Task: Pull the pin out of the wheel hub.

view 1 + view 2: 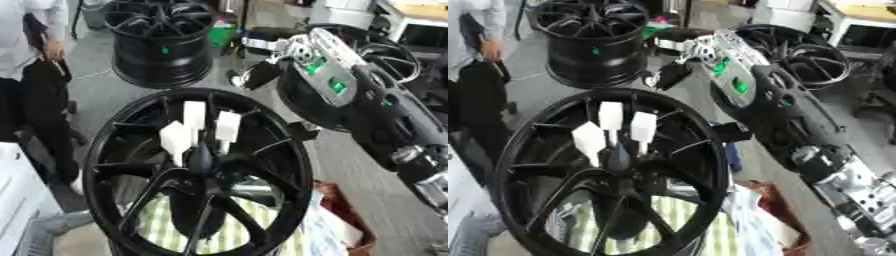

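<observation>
While the right hand (pixel 262 70) hovers apart, pins (pixel 194 115) stand in the wheel hub (pixel 199 160).

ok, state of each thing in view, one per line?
wheel hub: lying flat in the foreground, face to the camera
white tags: three, standing at the hub's centre, not pulled out
right hand: raised beyond the hub's rim, touching nothing visible; cannot tell if its fingers are open or curled
left hand: not in view
second wheel: on the floor behind, untouched
</observation>
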You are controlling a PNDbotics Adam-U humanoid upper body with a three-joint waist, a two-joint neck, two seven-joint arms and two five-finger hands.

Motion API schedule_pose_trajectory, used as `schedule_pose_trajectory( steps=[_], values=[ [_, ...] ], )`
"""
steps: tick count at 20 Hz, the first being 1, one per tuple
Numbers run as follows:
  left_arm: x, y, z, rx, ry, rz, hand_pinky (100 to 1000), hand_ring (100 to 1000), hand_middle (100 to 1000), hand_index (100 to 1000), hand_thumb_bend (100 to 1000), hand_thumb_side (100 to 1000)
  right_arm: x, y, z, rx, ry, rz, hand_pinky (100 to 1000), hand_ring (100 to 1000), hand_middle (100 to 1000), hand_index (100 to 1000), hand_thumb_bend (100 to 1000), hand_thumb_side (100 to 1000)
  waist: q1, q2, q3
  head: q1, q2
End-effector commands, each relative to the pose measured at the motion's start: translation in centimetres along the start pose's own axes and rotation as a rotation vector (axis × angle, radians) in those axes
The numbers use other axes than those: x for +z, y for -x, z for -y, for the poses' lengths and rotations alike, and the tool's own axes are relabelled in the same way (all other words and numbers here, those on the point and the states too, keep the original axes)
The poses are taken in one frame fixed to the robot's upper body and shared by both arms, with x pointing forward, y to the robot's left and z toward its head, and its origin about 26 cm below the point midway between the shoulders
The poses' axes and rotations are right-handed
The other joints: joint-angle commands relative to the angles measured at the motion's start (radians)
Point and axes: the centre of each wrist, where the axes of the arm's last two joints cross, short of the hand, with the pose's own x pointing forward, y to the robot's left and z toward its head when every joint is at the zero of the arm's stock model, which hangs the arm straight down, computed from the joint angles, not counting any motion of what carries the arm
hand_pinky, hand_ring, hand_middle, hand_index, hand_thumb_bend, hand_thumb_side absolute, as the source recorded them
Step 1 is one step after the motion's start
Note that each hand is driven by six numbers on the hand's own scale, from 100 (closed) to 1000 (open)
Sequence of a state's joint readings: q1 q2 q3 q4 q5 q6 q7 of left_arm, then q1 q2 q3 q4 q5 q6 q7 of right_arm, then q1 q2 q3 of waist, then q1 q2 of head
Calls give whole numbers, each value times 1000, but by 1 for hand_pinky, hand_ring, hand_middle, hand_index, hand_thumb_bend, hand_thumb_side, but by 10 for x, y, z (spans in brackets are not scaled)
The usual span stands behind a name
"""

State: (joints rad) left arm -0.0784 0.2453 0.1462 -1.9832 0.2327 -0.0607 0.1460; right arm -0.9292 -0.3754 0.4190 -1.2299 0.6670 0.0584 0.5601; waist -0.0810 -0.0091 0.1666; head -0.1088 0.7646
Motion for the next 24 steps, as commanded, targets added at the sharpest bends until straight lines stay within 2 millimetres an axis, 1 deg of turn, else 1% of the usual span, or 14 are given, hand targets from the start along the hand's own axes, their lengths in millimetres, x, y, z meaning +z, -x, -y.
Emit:
schedule_pose_trajectory(
  steps=[1, 4, 8, 12, 14, 15, 16, 19, 21, 24],
  values=[
    [-3, -7, -4, -21, 0, 22, 838, 852, 644, 827, 222, 585, 8, -1, 12, -11, 33, 2, 876, 871, 846, 893, 100, 411, 6, -11, -3, 10, 5],
    [-2, -7, -5, -27, -7, 16, 838, 852, 645, 827, 223, 586, 10, -5, 12, -42, 36, 14, 874, 869, 845, 893, 100, 409, 4, -15, -9, 17, 5],
    [-1, -7, -5, -29, -6, 12, 839, 853, 645, 827, 222, 588, 13, -12, 9, -60, 30, 20, 870, 866, 841, 893, 100, 435, 3, -15, -13, 25, 5],
    [-1, -6, -6, -32, -9, 10, 839, 853, 645, 827, 221, 589, 15, -13, 4, -61, 18, 8, 869, 866, 838, 897, 100, 451, 2, -14, -14, 29, 5],
    [-1, -6, -6, -34, -10, 8, 840, 853, 645, 827, 220, 590, 14, -11, 1, -55, 2, -5, 870, 868, 837, 899, 149, 427, 2, -13, -14, 26, 5],
    [-1, -6, -7, -36, -10, 7, 840, 853, 645, 827, 195, 604, 13, -10, -2, -51, -7, -11, 871, 868, 836, 899, 177, 402, 1, -13, -14, 23, 5],
    [-1, -7, -7, -39, -12, 6, 840, 853, 645, 827, 219, 592, 12, -8, -4, -48, -18, -17, 871, 867, 835, 899, 192, 383, 0, -13, -14, 21, 5],
    [0, -7, -11, -52, -26, 3, 840, 853, 642, 826, 217, 593, 11, -5, -10, -40, -56, -27, 871, 867, 832, 901, 268, 296, -2, -12, -14, 17, 5],
    [0, -7, -13, -61, -36, 2, 840, 853, 642, 826, 217, 592, 11, -4, -12, -25, -74, -30, 875, 870, 833, 904, 308, 259, -3, -12, -13, 19, 5],
    [0, -8, -14, -68, -44, 3, 841, 853, 642, 826, 217, 593, 10, -1, -19, -11, -115, -36, 878, 873, 835, 908, 349, 249, -5, -12, -14, 24, 5]
  ],
)
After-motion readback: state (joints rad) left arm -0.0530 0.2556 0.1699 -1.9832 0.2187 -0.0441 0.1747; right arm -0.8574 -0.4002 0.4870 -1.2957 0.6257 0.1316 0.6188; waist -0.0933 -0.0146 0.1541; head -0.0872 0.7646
